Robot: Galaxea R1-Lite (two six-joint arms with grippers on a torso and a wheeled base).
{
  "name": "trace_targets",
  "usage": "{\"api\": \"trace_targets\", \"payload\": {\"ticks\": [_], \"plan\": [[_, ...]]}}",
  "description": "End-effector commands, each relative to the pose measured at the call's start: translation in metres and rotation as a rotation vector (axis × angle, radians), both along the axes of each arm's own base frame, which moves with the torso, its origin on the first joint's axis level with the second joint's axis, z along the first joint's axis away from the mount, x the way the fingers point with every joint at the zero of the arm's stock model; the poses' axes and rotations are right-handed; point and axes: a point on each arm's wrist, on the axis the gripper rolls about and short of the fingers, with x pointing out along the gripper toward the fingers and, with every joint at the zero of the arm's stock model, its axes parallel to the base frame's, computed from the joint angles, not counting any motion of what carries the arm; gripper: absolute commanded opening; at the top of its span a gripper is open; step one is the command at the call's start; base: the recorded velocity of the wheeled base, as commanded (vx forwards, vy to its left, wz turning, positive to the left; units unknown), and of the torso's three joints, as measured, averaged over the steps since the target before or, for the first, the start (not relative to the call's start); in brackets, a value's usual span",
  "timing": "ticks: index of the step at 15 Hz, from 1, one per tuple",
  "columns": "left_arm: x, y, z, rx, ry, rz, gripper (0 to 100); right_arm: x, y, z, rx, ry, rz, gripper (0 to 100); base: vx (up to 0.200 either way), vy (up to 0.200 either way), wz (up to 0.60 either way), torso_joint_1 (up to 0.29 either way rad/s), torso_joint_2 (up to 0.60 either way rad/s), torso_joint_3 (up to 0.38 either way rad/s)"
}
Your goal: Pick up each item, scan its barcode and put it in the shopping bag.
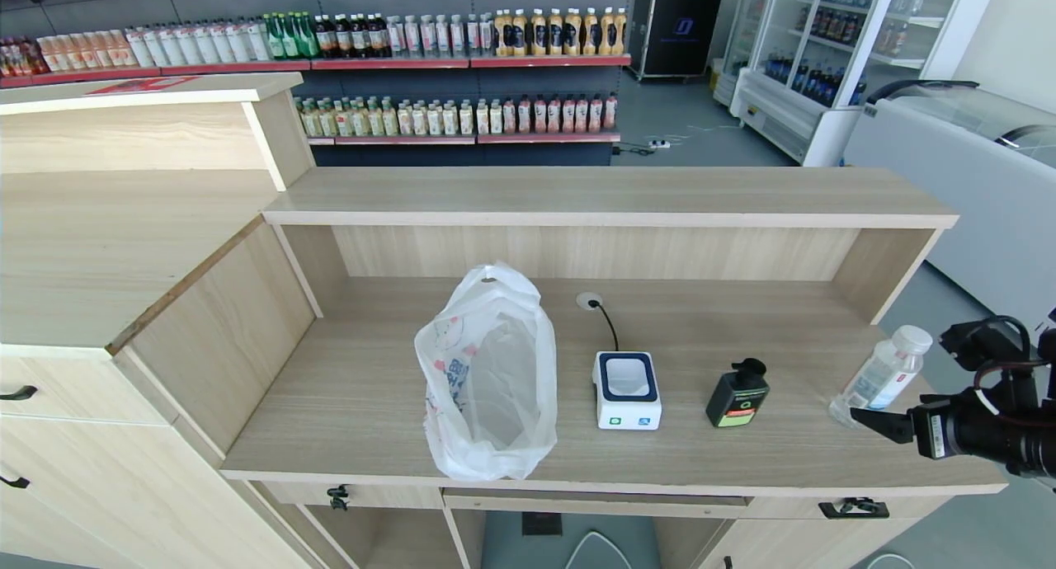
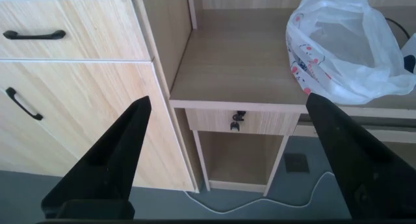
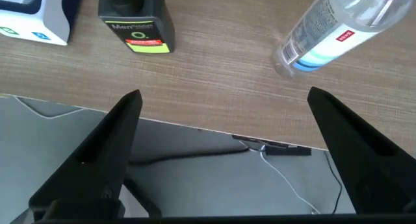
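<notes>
Left wrist view has the left gripper (image 2: 227, 104) spread wide, high off the light wooden bench (image 2: 240, 68) front by the white plastic shopping bag (image 2: 344, 49). The clear plastic water bottle (image 1: 883, 375) stands far right, just beyond the equally wide right gripper (image 3: 224, 100), clearly the nearer arm.

Pale wooden tabletop (image 1: 371, 404) with a raised back ledge (image 1: 610, 194) and drawers (image 1: 82, 437) (black handles). Behind, red-edged shelves (image 1: 462, 62) of bottled drinks, glass-door fridges (image 1: 833, 25) and a chest freezer (image 1: 973, 165) stand on grey floor (image 1: 693, 132).
</notes>
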Motion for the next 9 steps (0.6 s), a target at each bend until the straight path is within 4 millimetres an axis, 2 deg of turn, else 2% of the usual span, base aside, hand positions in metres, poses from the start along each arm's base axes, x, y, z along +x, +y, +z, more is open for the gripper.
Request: {"api": "trace_targets", "payload": {"ticks": [1,6,9], "plan": [[0.000,0.000,0.000,0.000,0.000,0.001,100,0.015,-0.004,-0.017,0.015,0.042,0.030,100,0.000,0.000,0.00,0.000,0.00,0.000],[0.000,0.000,0.000,0.000,0.000,0.001,100,0.036,-0.009,-0.031,0.028,0.014,0.161,100,0.000,0.000,0.00,0.000,0.00,0.000],[0.000,0.000,0.000,0.000,0.000,0.001,100,0.057,-0.005,-0.038,0.044,-0.007,0.247,100,0.000,0.000,0.00,0.000,0.00,0.000]]}}
